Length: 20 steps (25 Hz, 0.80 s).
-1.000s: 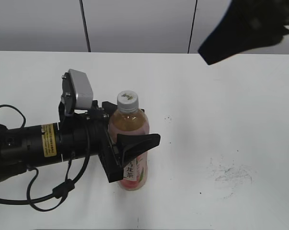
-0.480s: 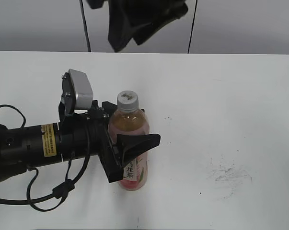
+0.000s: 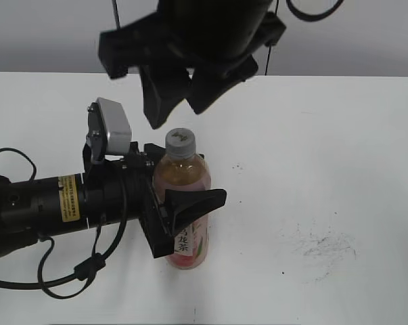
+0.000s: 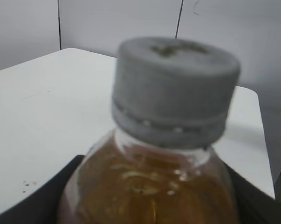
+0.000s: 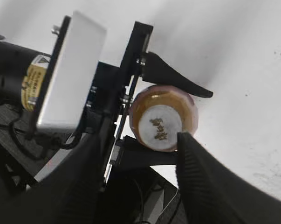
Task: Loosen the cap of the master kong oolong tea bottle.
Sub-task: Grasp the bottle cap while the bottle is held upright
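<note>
Grey cap [image 3: 180, 143] tops the master kong oolong tea bottle [image 3: 183, 203], mid-frame, clamped by the left gripper [image 3: 183, 213]. Upper centre, the right gripper [image 3: 178, 101] hangs spread above; next, descend and pinch it.

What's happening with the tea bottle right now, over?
Left gripper clamped on the tea bottle, upright. Right gripper open, hovering above the cap, not touching. Nothing in the way.

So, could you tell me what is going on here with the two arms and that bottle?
The left gripper clamps the body of the Master Kong oolong tea bottle, which stands upright on the white table. The right gripper hangs open just above the cap, which is on the bottle and not yet gripped.
</note>
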Available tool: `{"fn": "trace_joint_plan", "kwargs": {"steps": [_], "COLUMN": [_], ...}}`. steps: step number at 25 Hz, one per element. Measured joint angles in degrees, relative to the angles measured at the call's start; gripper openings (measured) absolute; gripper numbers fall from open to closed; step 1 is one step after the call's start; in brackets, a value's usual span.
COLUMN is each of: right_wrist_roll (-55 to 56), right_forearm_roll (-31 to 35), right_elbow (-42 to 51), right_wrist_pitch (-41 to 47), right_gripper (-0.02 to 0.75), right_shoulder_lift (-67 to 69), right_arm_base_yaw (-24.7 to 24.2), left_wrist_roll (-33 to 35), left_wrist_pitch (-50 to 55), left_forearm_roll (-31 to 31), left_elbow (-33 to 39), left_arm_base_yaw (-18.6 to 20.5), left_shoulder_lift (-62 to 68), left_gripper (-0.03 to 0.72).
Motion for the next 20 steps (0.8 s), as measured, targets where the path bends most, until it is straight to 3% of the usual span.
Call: {"fn": "trace_joint_plan", "kwargs": {"steps": [20], "right_wrist_roll": [0.3], "right_forearm_roll": [-3.6], "right_elbow": [1.5], "right_wrist_pitch": [0.1], "right_gripper": [0.39], "right_shoulder_lift": [4.0], "right_arm_base_yaw": [-0.1], "left_wrist_roll": [0.0], "left_wrist_pitch": [0.0], "left_forearm_roll": [0.3], "left_elbow": [0.0], "left_arm_base_yaw": [0.0], "left_shoulder_lift": [0.0], "left_gripper": [0.445]}}
